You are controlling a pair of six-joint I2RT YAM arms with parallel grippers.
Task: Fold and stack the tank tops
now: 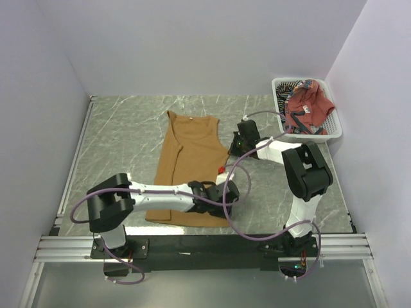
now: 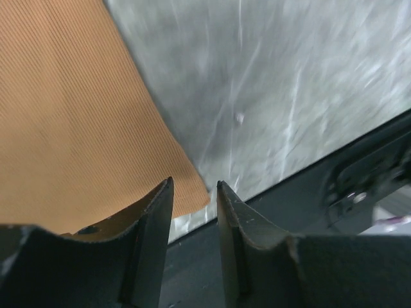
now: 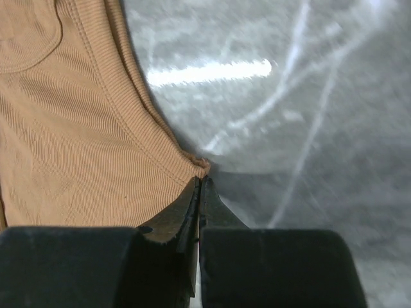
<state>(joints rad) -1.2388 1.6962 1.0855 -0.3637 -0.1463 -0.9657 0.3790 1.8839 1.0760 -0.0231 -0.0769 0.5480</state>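
The mustard-tan tank top [image 1: 189, 167] lies flat on the marble table, straps toward the back. My left gripper [image 1: 228, 192] is open beside the top's near right hem corner [image 2: 192, 196], and one finger [image 2: 154, 218] overlaps the cloth edge. My right gripper [image 1: 232, 150] is shut with its tips pinching the bunched right armhole corner of the top [image 3: 202, 167]. The brick-red tank top [image 1: 308, 102] lies crumpled in the white mesh basket [image 1: 309, 136]. A bit of the striped top [image 1: 297, 84] shows under it.
The basket stands at the back right corner against the right wall. White walls close in the table on the left, back and right. The black base rail [image 2: 302, 205] runs along the table's near edge, just past the top's hem.
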